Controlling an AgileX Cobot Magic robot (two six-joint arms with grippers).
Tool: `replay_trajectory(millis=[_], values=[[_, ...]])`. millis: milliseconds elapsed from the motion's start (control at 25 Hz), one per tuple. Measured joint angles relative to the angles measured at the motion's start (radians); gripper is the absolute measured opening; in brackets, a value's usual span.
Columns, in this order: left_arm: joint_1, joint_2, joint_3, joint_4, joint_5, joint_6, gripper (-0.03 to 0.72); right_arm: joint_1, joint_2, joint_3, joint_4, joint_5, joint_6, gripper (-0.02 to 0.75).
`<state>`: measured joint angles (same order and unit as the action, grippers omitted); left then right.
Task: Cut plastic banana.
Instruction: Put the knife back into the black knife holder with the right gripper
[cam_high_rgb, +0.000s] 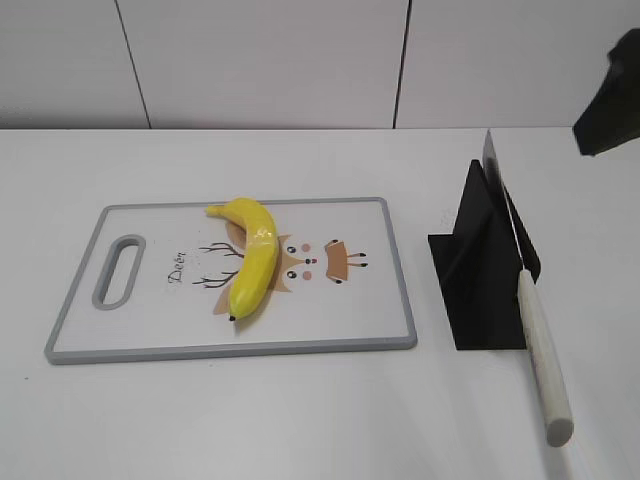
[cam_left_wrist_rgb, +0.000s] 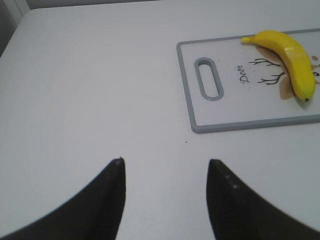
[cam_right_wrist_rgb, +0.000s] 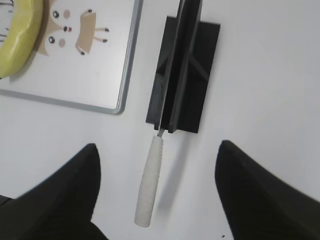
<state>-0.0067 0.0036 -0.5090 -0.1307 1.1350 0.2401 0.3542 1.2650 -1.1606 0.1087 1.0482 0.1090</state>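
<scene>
The plastic banana (cam_high_rgb: 252, 262) is glossy yellow with a dark tip and lies whole on the white cutting board (cam_high_rgb: 380, 300). It also shows in the left wrist view (cam_left_wrist_rgb: 292, 55) and at the top left edge of the right wrist view (cam_right_wrist_rgb: 17, 37). A knife with a white handle (cam_high_rgb: 542, 355) rests with its blade in a black stand (cam_high_rgb: 482, 275). My right gripper (cam_right_wrist_rgb: 157, 150) is open, above the knife handle (cam_right_wrist_rgb: 150, 182), which lies between the fingers without touching them. My left gripper (cam_left_wrist_rgb: 165, 162) is open and empty over bare table, left of the board (cam_left_wrist_rgb: 192, 100).
The board has a grey rim, a handle slot (cam_high_rgb: 119, 270) at its left end and a deer drawing. A dark part of the right arm (cam_high_rgb: 610, 95) shows at the top right of the exterior view. A white panelled wall stands behind the table.
</scene>
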Motion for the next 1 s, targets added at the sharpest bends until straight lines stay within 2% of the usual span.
replay_trajectory(millis=[200,640,1000], values=[[0.000,-0.009,0.003,-0.014,-0.008,0.000,0.489,0.000,-0.216,0.083,-0.025,-0.005,-0.039,0.547],[0.000,-0.009,0.018,-0.021,-0.030,0.000,0.489,0.000,-0.745,0.435,-0.027,-0.043,-0.146,0.547],[0.000,-0.009,0.018,-0.022,-0.030,0.000,0.489,0.000,-1.074,0.601,-0.027,-0.039,-0.180,0.547]])
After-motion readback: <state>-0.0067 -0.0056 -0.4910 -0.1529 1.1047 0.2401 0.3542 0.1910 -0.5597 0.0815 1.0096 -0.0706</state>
